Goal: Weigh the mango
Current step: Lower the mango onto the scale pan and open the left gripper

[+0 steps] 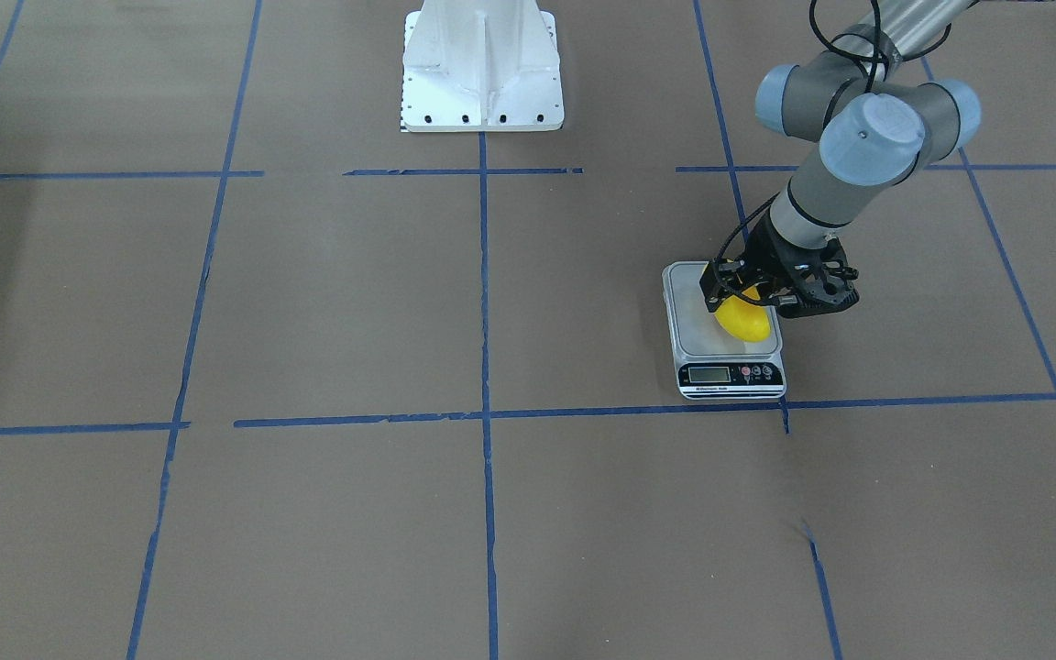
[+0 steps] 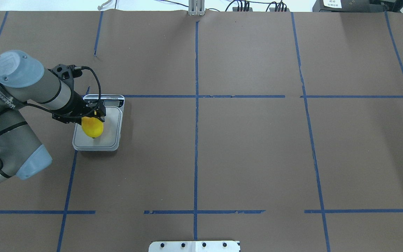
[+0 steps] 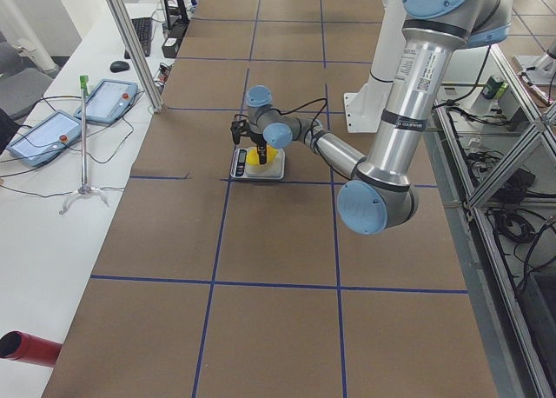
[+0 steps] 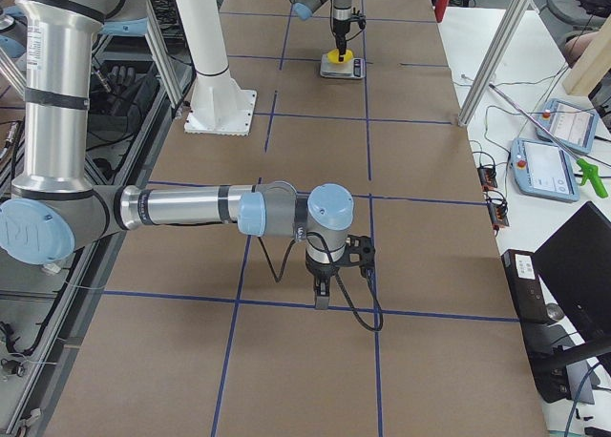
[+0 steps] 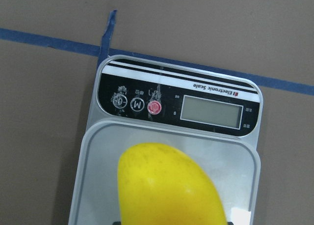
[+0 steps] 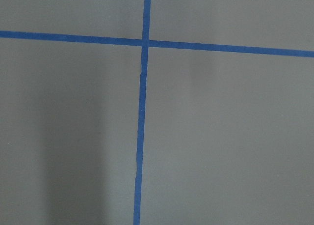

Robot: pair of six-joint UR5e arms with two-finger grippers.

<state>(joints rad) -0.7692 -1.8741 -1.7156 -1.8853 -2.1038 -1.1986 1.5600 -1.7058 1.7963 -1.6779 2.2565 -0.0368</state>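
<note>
The mango [image 1: 743, 319] is bright yellow and oblong, and sits over the left part of the scale's platform in the overhead view [image 2: 93, 128]. My left gripper [image 1: 737, 298] is shut on the mango from above, at or just above the platform; I cannot tell whether it touches. The scale [image 1: 730, 374] is a small silver one with a black display panel. The left wrist view shows the mango [image 5: 167, 185] in front of the scale's blank display [image 5: 211, 112]. My right gripper [image 4: 322, 299] shows only in the exterior right view, pointing down over bare table; I cannot tell if it is open.
The brown paper table is marked with blue tape lines [image 2: 196, 140]. The white robot base [image 1: 482, 73] stands at the robot's edge of the table. Teach pendants [image 3: 52, 133] and cables lie on the white bench beside the table.
</note>
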